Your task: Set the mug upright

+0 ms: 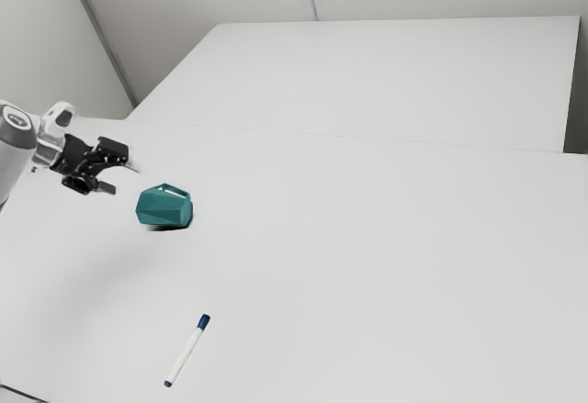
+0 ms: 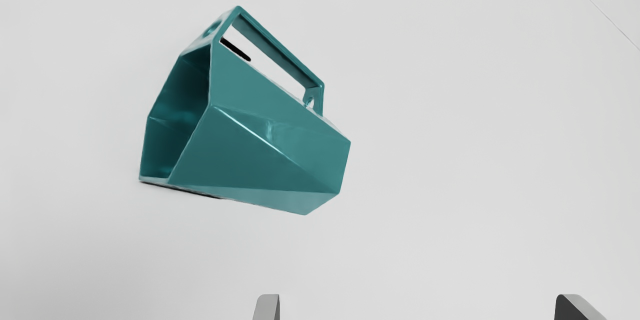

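My gripper (image 1: 127, 179) hangs above the table at the exterior view's left, short of the mug and apart from it. A teal, faceted mug (image 1: 164, 207) lies on its side on the table, its handle on the upper side. In the wrist view the mug (image 2: 265, 135) shows its dark open mouth at one end and its closed base at the other. Both fingertips of the gripper (image 2: 417, 307) stand wide apart there, with bare table between them and the mug beyond.
A white marker with a blue cap (image 1: 188, 350) lies on the white table (image 1: 367, 256), nearer the exterior view's bottom edge. Another white surface (image 1: 386, 77) adjoins the table at the back, with pale walls behind.
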### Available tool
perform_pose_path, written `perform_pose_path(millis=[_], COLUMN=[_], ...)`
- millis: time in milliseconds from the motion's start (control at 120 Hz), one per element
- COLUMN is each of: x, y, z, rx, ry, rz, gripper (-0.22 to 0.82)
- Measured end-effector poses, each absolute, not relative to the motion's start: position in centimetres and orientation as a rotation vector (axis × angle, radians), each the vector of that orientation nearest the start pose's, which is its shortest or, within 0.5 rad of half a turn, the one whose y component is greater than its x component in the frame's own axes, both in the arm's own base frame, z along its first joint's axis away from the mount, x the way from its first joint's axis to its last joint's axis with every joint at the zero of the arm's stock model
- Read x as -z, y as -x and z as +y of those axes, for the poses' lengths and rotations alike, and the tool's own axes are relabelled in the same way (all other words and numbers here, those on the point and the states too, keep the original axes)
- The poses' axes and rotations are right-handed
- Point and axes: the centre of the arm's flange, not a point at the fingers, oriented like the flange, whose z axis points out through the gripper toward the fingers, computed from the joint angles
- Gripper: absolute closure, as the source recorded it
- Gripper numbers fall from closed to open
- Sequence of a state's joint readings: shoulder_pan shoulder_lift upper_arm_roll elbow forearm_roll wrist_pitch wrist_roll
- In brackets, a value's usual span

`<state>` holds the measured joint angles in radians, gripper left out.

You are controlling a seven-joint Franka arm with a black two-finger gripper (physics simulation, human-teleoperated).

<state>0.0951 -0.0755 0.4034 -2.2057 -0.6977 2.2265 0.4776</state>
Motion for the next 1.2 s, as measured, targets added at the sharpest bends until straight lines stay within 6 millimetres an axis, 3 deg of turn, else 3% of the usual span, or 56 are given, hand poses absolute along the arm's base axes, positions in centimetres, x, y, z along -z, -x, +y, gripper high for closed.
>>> perform_pose_path(millis=[158,242,333,425,700,892,1125,1200], x=[-38.2,-36.1,-33.7,-32.1,-29.6,-27.3,-27.0,-27.2], y=[-45.2,-45.3,-47.9,-48.7,-48.3,-48.5,-49.6,-49.7], z=[29.7,31.5,30.0,29.2,28.1,27.8,26.9,26.8], rx=[0.774,0.869,0.917,0.998,1.142,1.147,1.191,1.208], ry=[3.481,3.479,3.527,3.548,3.530,3.506,3.449,3.426], rz=[-0.855,-0.838,-0.677,-0.552,-0.195,0.020,0.272,0.329], gripper=[0.00,0.00,0.00,0.00,0.00,0.01,0.02,0.11])
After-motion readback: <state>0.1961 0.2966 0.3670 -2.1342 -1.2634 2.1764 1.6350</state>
